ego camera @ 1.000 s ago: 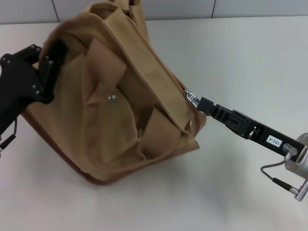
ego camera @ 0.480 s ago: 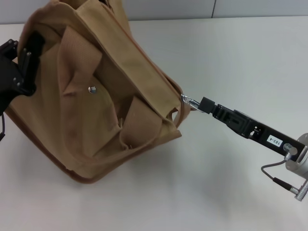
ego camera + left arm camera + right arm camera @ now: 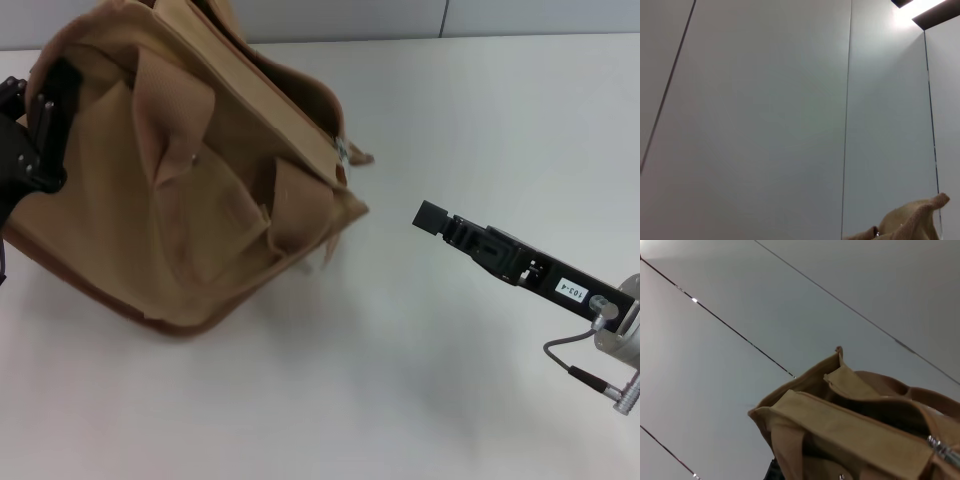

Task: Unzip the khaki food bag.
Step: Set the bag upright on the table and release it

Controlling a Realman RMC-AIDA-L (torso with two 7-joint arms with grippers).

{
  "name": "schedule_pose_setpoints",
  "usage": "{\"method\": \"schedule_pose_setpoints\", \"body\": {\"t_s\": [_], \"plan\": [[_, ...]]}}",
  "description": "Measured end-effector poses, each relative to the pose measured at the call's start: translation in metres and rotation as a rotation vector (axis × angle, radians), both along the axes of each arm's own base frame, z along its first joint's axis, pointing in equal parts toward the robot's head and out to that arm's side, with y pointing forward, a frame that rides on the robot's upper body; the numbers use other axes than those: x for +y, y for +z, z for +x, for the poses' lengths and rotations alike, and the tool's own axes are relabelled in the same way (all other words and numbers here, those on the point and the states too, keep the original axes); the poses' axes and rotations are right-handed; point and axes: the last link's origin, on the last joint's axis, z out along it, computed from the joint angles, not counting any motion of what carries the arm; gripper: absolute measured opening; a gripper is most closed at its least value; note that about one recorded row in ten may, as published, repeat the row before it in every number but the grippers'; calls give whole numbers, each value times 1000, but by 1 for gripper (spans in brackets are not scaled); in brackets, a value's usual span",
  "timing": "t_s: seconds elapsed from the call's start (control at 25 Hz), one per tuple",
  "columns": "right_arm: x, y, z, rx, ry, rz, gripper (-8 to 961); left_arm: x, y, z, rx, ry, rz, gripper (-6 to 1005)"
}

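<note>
Whereas half a second ago the right gripper (image 3: 430, 217) was clamped on the silver zipper pull (image 3: 343, 151), it now hangs free over the white table (image 3: 480, 110), well apart from the boxy tan canvas food bag (image 3: 190, 190); its fingers are shut together. Bag has swung away to the far left, tilted, with the pull at its right end. Left gripper (image 3: 40, 130) is clamped on the bag's left end, at the left edge of the scene. Right wrist view shows the top gaping. Judgement: zipper run looks finished, or the pull slipped out.
</note>
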Motion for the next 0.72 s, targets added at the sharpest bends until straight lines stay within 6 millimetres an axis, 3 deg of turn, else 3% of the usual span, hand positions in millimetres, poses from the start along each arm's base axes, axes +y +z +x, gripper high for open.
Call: {"method": "schedule_pose_setpoints", "body": {"t_s": [0.2,0.36,0.72], "plan": [[0,1,6,-6,-37,37,21,0,0,0,-4,1,0,57],[0,10,15,-44,-47,170,43,-1,1,-1,-11,2,-4,56],[9,12,42,-445,45,579,176,-1,2,1,-26,-8,-14,57]]}}
